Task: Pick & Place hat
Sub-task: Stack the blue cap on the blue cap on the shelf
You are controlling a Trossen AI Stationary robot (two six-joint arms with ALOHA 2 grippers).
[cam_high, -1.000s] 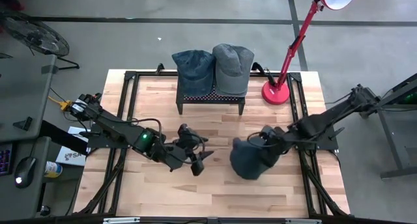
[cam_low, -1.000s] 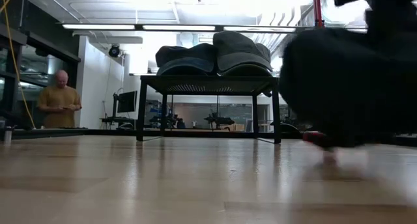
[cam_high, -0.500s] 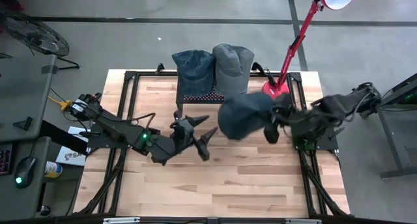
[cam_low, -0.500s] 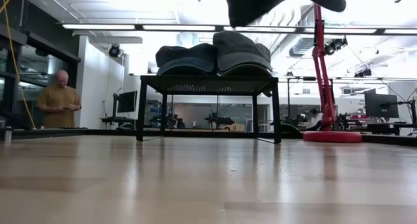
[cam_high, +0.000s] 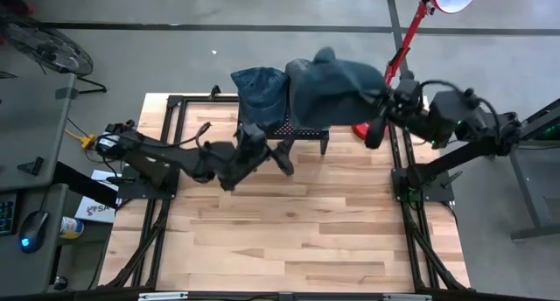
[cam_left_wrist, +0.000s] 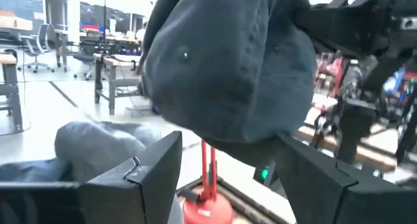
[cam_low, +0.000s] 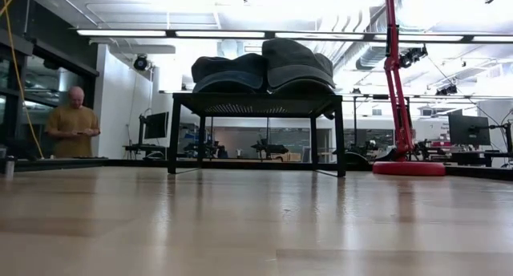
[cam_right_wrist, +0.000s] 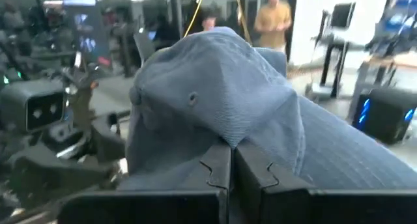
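Hat [cam_high: 337, 91], dark blue, hangs in the air over the black rack [cam_high: 284, 130] at the table's [cam_high: 297, 240] far edge, pinched by the right gripper [cam_high: 378, 104]; the left gripper [cam_high: 267, 152] waits nearby, fingers spread. Low view: two other hats [cam_low: 264, 67] rest on the rack; neither gripper shows. Left wrist view: the held hat [cam_left_wrist: 228, 68] fills the frame between spread fingers. Right wrist view: fingers pressed together on the hat's fabric [cam_right_wrist: 215, 113]. Picking looks done; placing remains.
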